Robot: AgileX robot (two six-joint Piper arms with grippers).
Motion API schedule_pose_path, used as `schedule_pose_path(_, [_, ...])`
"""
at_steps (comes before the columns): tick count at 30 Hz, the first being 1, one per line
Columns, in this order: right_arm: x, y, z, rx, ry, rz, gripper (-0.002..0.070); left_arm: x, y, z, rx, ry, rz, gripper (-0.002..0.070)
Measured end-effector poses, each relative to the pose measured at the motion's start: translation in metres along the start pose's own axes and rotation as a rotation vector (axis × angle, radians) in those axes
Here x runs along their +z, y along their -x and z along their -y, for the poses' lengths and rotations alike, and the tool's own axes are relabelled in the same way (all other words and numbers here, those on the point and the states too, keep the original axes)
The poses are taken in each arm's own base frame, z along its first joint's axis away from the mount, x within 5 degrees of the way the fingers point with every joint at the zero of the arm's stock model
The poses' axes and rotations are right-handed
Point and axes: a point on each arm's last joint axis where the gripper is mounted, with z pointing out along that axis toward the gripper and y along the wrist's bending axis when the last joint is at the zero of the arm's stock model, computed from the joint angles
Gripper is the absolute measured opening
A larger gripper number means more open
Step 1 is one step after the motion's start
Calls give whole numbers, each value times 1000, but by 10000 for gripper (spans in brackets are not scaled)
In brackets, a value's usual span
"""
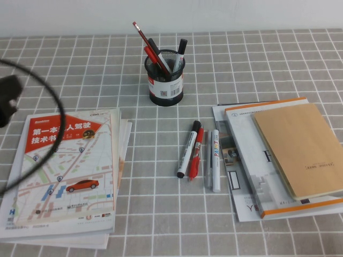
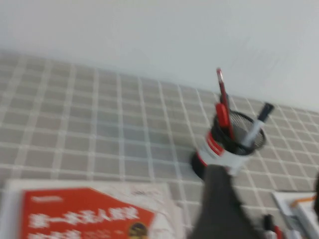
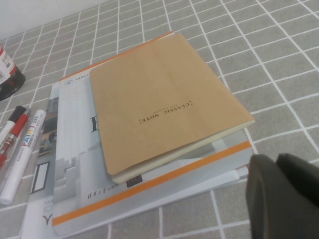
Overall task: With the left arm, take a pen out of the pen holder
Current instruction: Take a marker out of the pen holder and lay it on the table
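Observation:
A black mesh pen holder (image 1: 166, 85) stands at the back middle of the table, with a red pencil (image 1: 143, 36), a red marker and black markers sticking out. The left wrist view shows the pen holder (image 2: 224, 149) ahead, beyond my left gripper (image 2: 266, 180). That gripper is open: one dark finger (image 2: 218, 204) shows in the middle, and the other only as a sliver at the picture's edge. Nothing is between them. In the high view, only a dark part of the left arm (image 1: 7, 97) shows at the far left edge. My right gripper (image 3: 284, 199) is shut and empty beside the book stack.
A black marker (image 1: 187, 149), a red marker (image 1: 196, 152), a silver pen (image 1: 207, 160) and a white paint marker (image 1: 215, 160) lie side by side mid-table. A red-covered map magazine (image 1: 64, 171) lies left. A tan notebook (image 1: 300, 147) tops stacked books on the right.

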Motion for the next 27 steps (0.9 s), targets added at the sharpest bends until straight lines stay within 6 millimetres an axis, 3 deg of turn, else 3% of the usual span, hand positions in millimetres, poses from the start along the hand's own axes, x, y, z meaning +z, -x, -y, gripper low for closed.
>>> schedule_pose_path(3, [0,0,0,0,0,0,-13,34,-4,-2,-82,-105,-90,470])
schedule_pose_path(6, [0,0,0,0,0,0,-13,61,-6,-3,-124,-198,-155,529])
schedule_pose_path(13, [0,0,0,0,0,0,-13,114,2,9,-61,-304,-165,544])
schedule_pose_path(21, [0,0,0,0,0,0,-13,165,13,32,145,-307,-86,544])
schedule_pose_path(27, [0,0,0,0,0,0,-13,209,17,32,145,-297,-84,544])
